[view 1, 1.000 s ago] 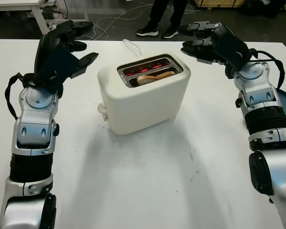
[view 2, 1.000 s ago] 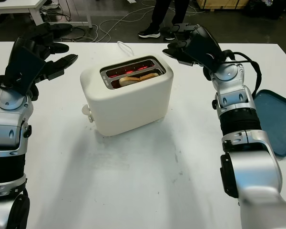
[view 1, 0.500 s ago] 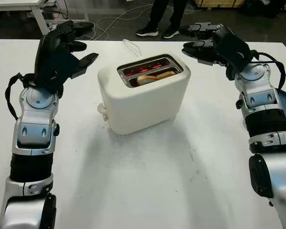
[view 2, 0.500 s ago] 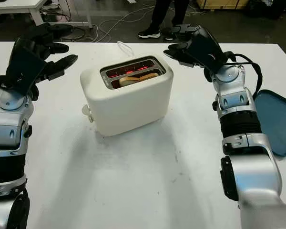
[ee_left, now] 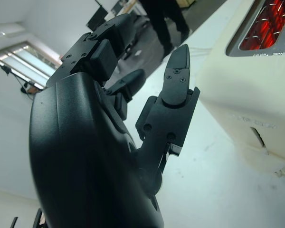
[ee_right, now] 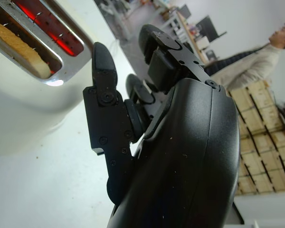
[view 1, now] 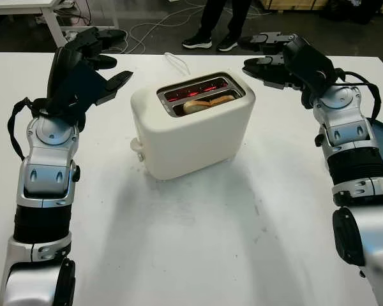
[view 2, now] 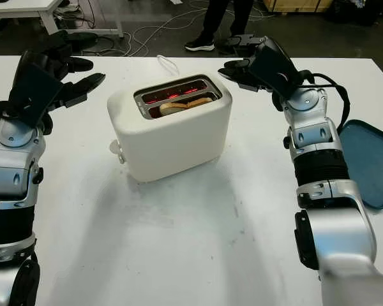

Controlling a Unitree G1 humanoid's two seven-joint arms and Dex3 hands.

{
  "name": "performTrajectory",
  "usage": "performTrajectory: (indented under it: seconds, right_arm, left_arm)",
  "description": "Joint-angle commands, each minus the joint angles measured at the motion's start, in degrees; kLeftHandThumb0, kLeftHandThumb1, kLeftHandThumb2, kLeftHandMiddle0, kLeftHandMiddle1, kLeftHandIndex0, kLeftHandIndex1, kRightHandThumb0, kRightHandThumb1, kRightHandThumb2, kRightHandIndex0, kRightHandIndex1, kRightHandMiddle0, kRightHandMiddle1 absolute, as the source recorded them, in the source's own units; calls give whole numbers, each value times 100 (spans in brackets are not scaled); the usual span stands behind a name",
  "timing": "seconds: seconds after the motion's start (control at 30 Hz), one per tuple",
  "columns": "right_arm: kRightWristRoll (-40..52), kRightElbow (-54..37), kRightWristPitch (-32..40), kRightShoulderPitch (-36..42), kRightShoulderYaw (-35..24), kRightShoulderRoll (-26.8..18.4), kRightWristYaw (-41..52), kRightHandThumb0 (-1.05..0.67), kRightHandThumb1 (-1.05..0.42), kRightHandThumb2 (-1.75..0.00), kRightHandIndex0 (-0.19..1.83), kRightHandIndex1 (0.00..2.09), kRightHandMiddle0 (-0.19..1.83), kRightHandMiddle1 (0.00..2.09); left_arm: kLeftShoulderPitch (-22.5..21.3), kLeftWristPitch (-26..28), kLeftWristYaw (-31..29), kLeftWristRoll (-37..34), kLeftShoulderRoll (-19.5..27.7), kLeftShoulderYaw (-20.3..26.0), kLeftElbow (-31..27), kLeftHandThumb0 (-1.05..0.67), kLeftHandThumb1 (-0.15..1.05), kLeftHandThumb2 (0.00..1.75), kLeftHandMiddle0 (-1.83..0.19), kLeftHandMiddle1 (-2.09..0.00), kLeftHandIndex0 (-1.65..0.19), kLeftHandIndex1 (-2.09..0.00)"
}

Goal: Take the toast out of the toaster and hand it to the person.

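Fingers of the left hand are partly open, holding nothing, beside the toaster. The right hand is hovering open at the opposite side, likely flanking it for a reach. Toast is sitting in the near slot, elements glowing red. A person is standing beyond the table.

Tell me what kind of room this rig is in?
Likely a lab or workshop, not a kitchen: the toaster sits on a bare white table, loose cables trail across the floor, and stacked wooden crates stand behind a person.
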Motion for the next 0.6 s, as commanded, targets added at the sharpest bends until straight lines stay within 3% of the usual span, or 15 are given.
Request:
performTrajectory:
  seconds: [0.0,0.57]
  right_arm:
    - [60,-103,149,43,-29,29,-18,-32,-92,-18,63,6,61,0]
    - [71,-184,275,89,-59,32,-38,-30,-92,-17,63,6,61,0]
  left_arm:
    - [55,21,-13,31,28,-22,-60,-26,75,37,-25,-96,-47,-40]
    - [69,88,28,5,1,31,-112,-25,75,37,-26,-96,-46,-43]
